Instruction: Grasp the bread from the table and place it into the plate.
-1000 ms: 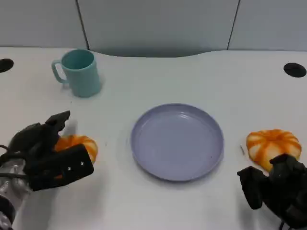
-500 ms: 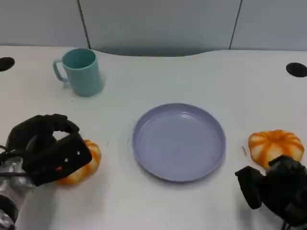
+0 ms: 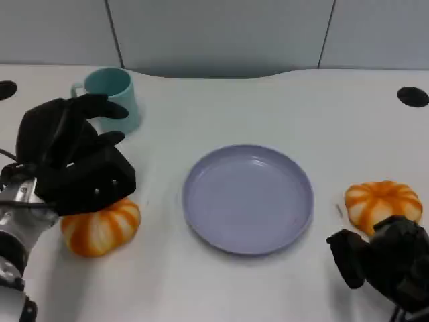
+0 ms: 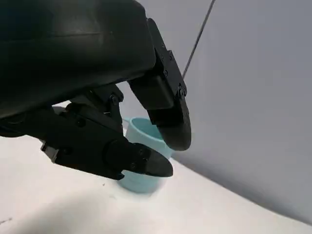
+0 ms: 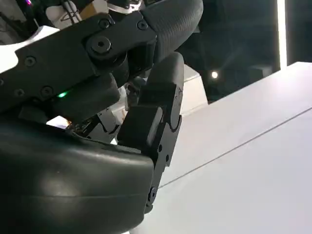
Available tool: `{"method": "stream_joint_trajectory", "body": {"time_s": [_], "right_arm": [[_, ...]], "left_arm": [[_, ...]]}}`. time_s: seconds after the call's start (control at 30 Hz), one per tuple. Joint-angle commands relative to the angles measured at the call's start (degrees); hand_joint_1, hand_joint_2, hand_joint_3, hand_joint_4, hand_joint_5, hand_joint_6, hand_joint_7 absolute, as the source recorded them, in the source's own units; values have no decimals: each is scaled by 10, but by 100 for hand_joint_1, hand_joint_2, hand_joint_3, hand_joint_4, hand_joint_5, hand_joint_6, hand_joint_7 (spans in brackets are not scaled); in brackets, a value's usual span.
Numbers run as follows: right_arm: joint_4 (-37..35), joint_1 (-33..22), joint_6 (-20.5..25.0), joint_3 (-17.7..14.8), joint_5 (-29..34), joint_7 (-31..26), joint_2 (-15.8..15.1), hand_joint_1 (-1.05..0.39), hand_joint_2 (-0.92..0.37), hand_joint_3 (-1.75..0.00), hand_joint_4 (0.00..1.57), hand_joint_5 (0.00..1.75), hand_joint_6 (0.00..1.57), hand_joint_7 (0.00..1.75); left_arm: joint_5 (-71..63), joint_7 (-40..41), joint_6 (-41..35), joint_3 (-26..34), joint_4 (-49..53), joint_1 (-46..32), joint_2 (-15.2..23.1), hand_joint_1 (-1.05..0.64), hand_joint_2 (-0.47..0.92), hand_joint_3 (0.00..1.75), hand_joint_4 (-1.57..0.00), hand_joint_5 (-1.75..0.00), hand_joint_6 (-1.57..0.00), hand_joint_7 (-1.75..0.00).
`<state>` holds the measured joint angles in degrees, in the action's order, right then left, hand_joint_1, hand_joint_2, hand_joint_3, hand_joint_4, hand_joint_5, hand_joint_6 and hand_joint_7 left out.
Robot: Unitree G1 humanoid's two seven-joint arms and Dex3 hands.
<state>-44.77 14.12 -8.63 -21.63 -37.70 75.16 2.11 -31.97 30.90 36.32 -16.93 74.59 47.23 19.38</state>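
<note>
Two orange-and-white striped breads sit on your white table point(image 3: 268, 100). One bread point(image 3: 100, 228) lies at nine o'clock of the lavender plate point(image 3: 248, 198), just under your left hand point(image 3: 75, 161), whose fingers are spread apart and grip nothing. The other bread point(image 3: 382, 204) lies at three o'clock of the plate, touching or nearly touching your right hand point(image 3: 385, 265), whose fingers look curled in; they hold nothing. At eleven o'clock stands a teal mug point(image 3: 114, 94), beyond the left hand.
</note>
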Motion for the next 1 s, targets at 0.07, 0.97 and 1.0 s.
{"method": "stream_joint_trajectory", "body": {"time_s": [0.07, 0.97, 1.0], "right_arm": [[-22, 12, -18, -18, -11, 6, -3, -35, -83, 0, 91, 175, 120, 25], [21, -16, 10, -8, 2, 4, -6, -36, -83, 0, 90, 175, 125, 15], [27, -18, 5, -7, 2, 3, -4, -36, -83, 0, 91, 175, 126, 16]], "left_arm": [[-5, -38, -11, -9, 4, 5, 13, -40, 86, 2, -75, -89, -83, -35], [-79, -303, -266, -133, 37, -27, -6, -105, 92, 22, 0, 0, 0, 0], [-87, -295, -274, -142, 39, -30, -11, -105, 92, 27, 0, 0, 0, 0]]}}
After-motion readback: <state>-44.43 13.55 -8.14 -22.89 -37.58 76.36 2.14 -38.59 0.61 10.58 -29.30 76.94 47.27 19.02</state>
